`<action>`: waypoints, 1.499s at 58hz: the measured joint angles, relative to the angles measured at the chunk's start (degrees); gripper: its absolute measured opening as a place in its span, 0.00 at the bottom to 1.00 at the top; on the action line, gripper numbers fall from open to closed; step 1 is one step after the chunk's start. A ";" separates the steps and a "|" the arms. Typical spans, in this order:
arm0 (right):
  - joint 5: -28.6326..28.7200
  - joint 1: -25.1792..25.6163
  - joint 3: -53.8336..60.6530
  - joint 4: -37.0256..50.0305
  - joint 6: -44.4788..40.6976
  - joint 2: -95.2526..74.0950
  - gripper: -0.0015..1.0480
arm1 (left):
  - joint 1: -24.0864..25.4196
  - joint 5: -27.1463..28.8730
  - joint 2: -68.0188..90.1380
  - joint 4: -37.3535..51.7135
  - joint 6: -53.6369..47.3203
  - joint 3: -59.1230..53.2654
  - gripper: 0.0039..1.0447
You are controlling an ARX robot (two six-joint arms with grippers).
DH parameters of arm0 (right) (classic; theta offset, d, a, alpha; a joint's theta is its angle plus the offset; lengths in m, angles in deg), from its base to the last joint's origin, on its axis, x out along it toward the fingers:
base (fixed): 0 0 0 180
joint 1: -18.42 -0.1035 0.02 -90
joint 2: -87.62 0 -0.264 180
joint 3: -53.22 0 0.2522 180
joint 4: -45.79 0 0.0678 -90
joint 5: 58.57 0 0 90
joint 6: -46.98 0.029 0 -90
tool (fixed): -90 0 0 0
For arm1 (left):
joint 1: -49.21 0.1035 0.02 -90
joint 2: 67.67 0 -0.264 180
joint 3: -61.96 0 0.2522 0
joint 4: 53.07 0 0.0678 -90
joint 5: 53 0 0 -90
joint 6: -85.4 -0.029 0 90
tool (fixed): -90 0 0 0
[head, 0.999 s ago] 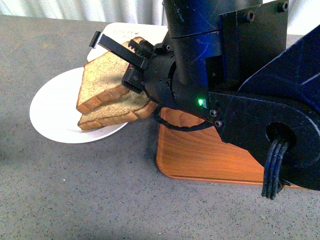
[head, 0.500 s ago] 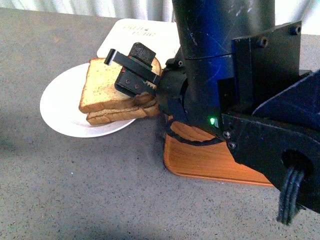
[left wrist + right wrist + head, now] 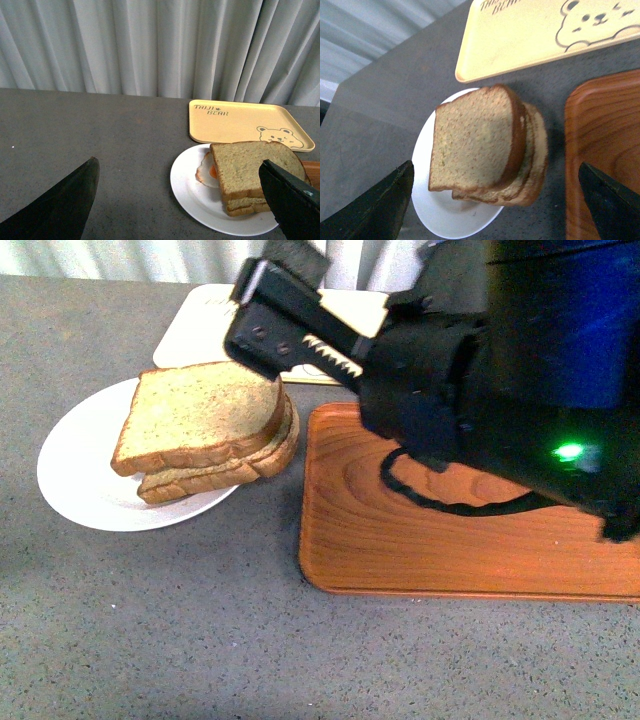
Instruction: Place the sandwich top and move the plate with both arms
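The sandwich top [image 3: 200, 415] lies flat on a lower bread slice on the white plate [image 3: 80, 470]. My right gripper [image 3: 265, 295] hangs open above the sandwich's far right corner, holding nothing. In the right wrist view the sandwich top [image 3: 472, 142] and plate [image 3: 432, 205] sit below the open gripper [image 3: 495, 169]. In the left wrist view my left gripper [image 3: 179, 165] is open and apart from the plate [image 3: 192, 192]. There the sandwich top [image 3: 255, 167] covers a fried egg [image 3: 205, 170] that peeks out at one side. The left arm is out of the front view.
A pale yellow bear-print tray [image 3: 200, 325] lies just behind the plate. A brown wood-grain tray [image 3: 420, 530] lies right of the plate, almost touching the sandwich, under my right arm. Grey curtains [image 3: 150, 45] close off the back of the dark table.
A second ago the right gripper held the top slice tilted over the plate. The slice now lies flat on the stack, and the gripper has opened and lifted away up and to the right.
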 joint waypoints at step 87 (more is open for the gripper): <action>7.48 33.38 37.11 -11.28 -41.03 67.60 0.02 | 0.00 0.00 0.00 0.00 0.00 0.00 0.92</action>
